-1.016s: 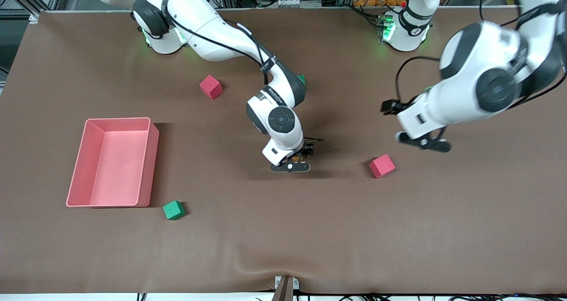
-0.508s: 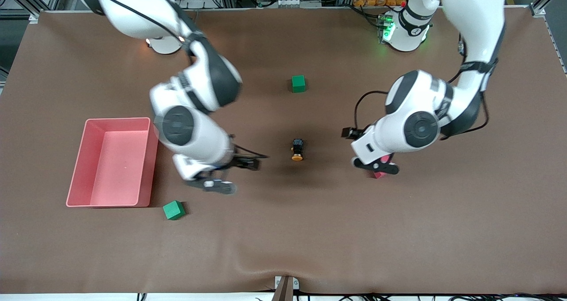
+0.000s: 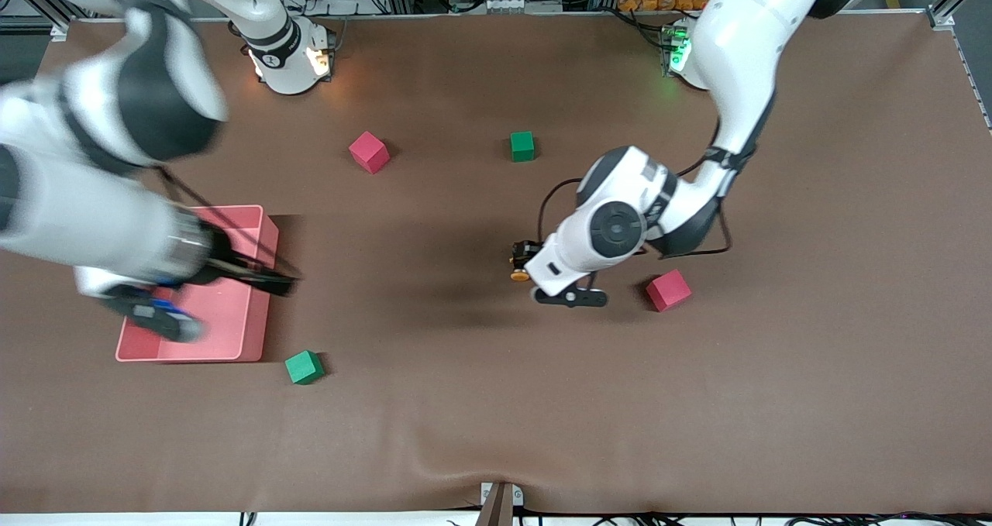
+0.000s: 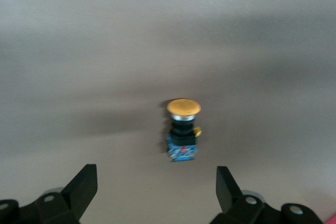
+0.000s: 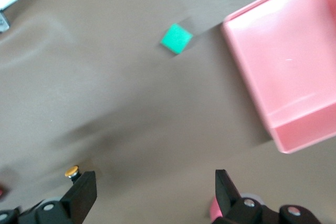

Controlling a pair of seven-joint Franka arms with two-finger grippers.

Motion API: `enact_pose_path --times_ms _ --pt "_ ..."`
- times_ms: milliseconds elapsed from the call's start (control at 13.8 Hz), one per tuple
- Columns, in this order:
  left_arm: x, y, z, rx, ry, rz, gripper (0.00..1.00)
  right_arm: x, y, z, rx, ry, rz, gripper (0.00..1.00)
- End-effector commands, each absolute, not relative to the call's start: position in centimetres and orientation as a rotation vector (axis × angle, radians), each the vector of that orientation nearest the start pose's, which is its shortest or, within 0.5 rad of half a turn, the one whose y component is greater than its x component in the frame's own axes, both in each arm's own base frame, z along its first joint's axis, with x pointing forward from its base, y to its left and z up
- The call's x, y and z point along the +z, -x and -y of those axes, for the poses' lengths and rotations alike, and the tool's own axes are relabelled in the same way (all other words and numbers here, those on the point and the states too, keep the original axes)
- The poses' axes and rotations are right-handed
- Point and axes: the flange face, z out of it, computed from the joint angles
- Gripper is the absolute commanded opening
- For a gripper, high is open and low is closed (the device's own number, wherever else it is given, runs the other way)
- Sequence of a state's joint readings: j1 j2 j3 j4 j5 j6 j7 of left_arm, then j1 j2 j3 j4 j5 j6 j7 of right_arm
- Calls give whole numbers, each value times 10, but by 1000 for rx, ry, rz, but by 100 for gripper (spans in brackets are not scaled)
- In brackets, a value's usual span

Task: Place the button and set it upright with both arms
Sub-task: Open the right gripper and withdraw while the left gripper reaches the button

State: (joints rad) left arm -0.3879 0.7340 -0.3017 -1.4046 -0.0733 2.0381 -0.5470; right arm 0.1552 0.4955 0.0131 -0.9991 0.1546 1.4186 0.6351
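The button (image 3: 519,273) lies on its side in the middle of the table, its orange cap toward the front camera. In the left wrist view its orange cap and black-and-blue body (image 4: 183,129) lie just ahead of the fingertips, not between them. My left gripper (image 3: 570,297) (image 4: 155,190) is open and empty, still well above the button. My right gripper (image 3: 155,318) is open and empty, high over the pink bin (image 3: 261,332). The right wrist view shows it open (image 5: 155,192), with the button (image 5: 72,172) small and far off.
A red cube (image 3: 369,152) and a green cube (image 3: 522,146) lie toward the bases. Another red cube (image 3: 668,290) lies close to the left gripper, toward the left arm's end. A green cube (image 3: 304,367) lies by the bin's near corner and shows in the right wrist view (image 5: 176,38).
The right gripper left the button lying on the table and swung away, rising over the pink bin. The left arm came in from its end of the table to above the button.
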Motion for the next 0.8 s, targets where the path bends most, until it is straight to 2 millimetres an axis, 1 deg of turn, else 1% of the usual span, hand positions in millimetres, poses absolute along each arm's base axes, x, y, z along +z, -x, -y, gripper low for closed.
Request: enact_pose_path --times_ms 0,73,145,218,290,435,580,725 --pt "253 -579 443 374 3306 -36 97 621 -635 -63 223 2932 -547 100" --pt "244 -573 449 391 3297 -47 96 636 -627 -53 197 2952 -551 100" --pt "236 -572 449 403 3291 -47 95 652 -619 -41 139 2987 -600 100" --pt "228 -571 449 415 3289 -42 92 677 -603 -33 68 3017 -630 100" --pt "221 -567 452 431 3281 -47 89 684 -592 -27 55 3021 -650 100" --pt "214 -564 455 441 3277 -49 85 684 -572 -13 41 3029 -676 100" --pt "207 -560 459 454 3273 -54 83 674 -557 1 36 3031 -686 100" --pt "202 -558 463 439 3284 -43 80 652 -547 1 12 3036 -656 100"
